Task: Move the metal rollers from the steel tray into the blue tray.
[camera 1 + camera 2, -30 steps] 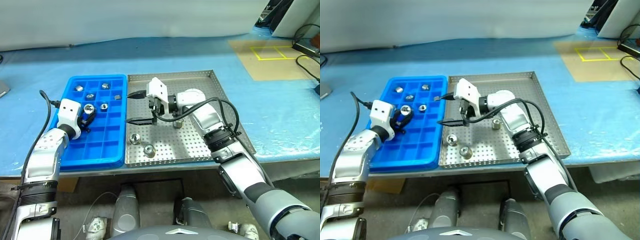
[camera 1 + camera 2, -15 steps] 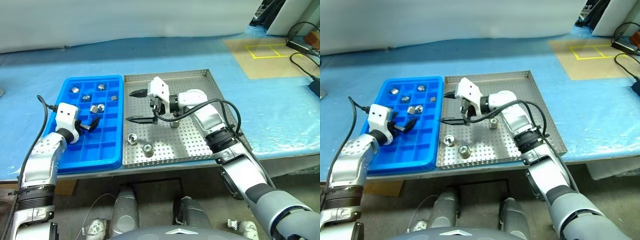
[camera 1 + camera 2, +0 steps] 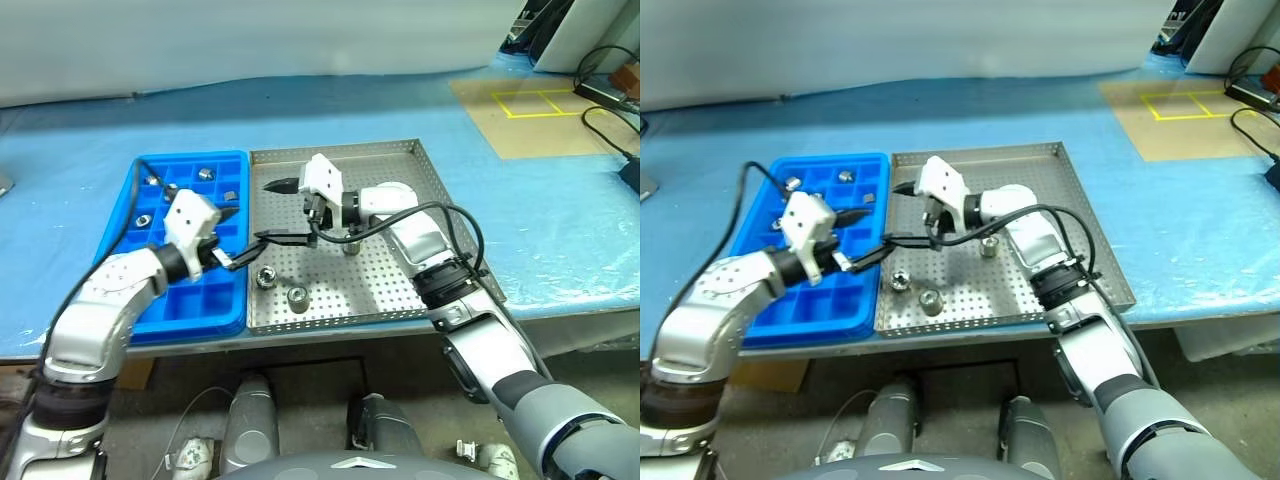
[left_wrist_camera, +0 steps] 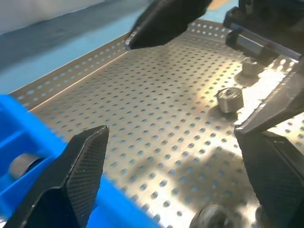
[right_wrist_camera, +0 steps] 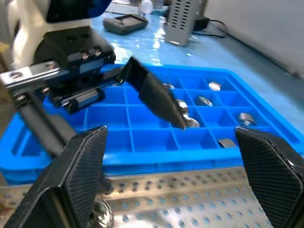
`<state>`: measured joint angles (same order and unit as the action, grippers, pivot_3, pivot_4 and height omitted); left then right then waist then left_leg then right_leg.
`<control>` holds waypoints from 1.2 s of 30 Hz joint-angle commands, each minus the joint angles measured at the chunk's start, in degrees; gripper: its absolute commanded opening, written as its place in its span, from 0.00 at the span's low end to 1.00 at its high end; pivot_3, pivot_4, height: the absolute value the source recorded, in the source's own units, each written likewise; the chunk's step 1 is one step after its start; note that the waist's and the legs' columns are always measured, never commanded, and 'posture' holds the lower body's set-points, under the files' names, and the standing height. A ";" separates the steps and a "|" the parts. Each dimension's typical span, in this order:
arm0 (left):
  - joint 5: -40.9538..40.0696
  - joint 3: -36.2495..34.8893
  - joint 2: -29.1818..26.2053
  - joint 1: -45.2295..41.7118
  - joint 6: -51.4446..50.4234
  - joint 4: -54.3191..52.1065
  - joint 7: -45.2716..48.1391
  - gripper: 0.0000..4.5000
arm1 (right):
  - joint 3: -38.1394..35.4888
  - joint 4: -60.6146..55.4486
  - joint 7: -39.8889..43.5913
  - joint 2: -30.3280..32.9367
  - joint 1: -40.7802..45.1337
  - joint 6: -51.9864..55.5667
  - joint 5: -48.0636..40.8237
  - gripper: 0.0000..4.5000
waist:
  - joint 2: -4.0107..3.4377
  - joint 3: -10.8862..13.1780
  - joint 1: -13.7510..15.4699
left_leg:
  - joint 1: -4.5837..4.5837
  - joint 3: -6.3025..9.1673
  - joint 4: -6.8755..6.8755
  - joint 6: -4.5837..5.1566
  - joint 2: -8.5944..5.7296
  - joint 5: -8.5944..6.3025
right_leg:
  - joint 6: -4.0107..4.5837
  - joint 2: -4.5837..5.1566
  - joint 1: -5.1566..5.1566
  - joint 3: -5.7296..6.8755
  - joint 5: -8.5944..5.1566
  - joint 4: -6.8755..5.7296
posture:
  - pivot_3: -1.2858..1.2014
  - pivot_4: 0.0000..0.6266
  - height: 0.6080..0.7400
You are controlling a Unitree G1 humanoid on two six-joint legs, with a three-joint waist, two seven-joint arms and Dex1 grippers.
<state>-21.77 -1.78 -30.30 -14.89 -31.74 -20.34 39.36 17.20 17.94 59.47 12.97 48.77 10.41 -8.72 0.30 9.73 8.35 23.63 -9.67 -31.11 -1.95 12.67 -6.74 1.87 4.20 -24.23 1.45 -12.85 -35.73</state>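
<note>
Left eye view — both tools open, empty: left tool (image 3: 243, 239), right tool (image 3: 274, 211) crowded over steel tray (image 3: 400, 290). Rollers (image 3: 297, 296) remained there; others sat in blue tray (image 3: 215, 300). Risk — tools colliding.

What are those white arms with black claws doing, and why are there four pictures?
Those are the two arms of a robot. Two pictures come from cameras in its head, looking down at a table. The other two come from little cameras on its wrists, looking along the black fingers.

On the table sit a grey steel tray full of tiny holes and, beside it, a blue tray with many small boxes. The robot's job is to carry small shiny metal rollers from the grey tray into the blue one. Four rollers wait in the grey tray, and some lie in the blue boxes already.

Each arm ends in a pincer. The left pincer and the right pincer are both open and holding nothing, close together near where the trays meet.
</note>
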 commanded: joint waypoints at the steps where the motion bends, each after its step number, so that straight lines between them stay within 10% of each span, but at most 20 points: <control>1: 5.07 1.65 3.29 -7.02 5.37 6.65 -5.14 0.99 | -0.87 -4.66 -0.43 1.88 -1.18 1.39 0.28 1.00 | -0.03 0.01 -0.14 | -0.01 -0.01 -0.01 -0.01 -0.01 0.00 | 0.00 0.00 0.01 0.00 0.00 0.00 | 0.55 0.24 1.00; 6: 12.91 -0.13 0.98 -13.32 15.58 16.66 -9.34 0.99 | -1.21 -7.49 -1.59 3.82 -2.81 2.82 0.76 1.00 | 0.01 0.00 -1.90 | 0.01 -0.02 0.00 -0.17 0.02 0.11 | -0.03 -0.06 -0.01 0.00 0.03 0.04 | 0.53 0.24 1.00; 20: 24.18 1.90 -27.70 -19.24 48.23 43.86 11.78 0.99 | -1.31 -7.77 -4.26 2.53 -3.66 4.08 0.70 1.00 | 0.00 0.01 -2.60 | 0.00 -0.11 0.02 -0.10 0.04 0.04 | 0.01 -0.05 -0.07 0.00 0.00 -0.01 | 0.53 0.24 1.00; 36: 30.89 9.51 -22.57 -28.17 62.62 67.48 17.30 0.99 | -1.82 -10.06 -7.49 3.58 -5.86 4.75 1.10 1.00 | 0.02 0.00 -3.01 | -0.07 -0.17 0.02 -0.23 0.06 0.12 | 0.01 -0.02 -0.04 -0.03 0.01 -0.04 | 0.50 0.24 1.00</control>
<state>8.57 8.00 -51.44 -41.63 29.69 46.28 56.49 16.40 10.65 52.29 16.40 42.96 15.45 -7.69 0.32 9.73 5.34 23.55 -9.84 -31.09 -2.19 12.74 -6.62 1.88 4.18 -24.27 1.43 -12.85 -35.79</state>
